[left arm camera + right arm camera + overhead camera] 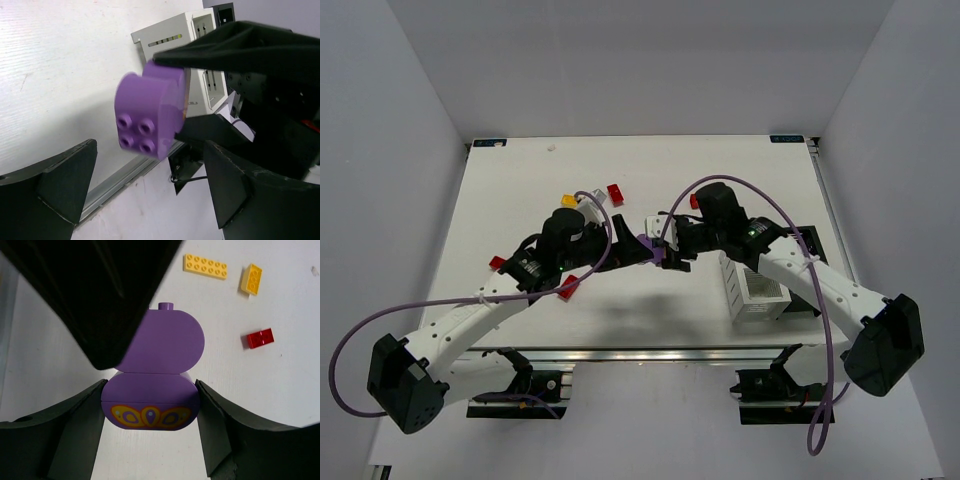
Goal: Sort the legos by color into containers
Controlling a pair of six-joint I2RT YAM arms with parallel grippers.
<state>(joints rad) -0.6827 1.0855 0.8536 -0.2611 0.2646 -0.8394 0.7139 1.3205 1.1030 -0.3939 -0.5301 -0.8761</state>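
Observation:
The purple piece [648, 241] is two rounded halves with a yellow-orange print, held above the table's middle. My right gripper [150, 390] is shut on its lower half [150, 407]; the same gripper shows from above [666, 256]. My left gripper [150, 162] is open, its fingers [70, 180] spread wide just short of the studded face of the purple piece [147, 117]. From above it [625, 246] meets the right gripper head-on. The containers [755, 290] stand under the right forearm, and their white slatted side [170, 37] shows behind the piece.
Loose bricks lie on the table: a red one [615, 192], a yellow one [569, 200], red ones near the left arm [497, 263] [570, 288]. Under the right wrist lie a long yellow brick [205, 266], a short yellow one [251, 279] and a red one [260, 338].

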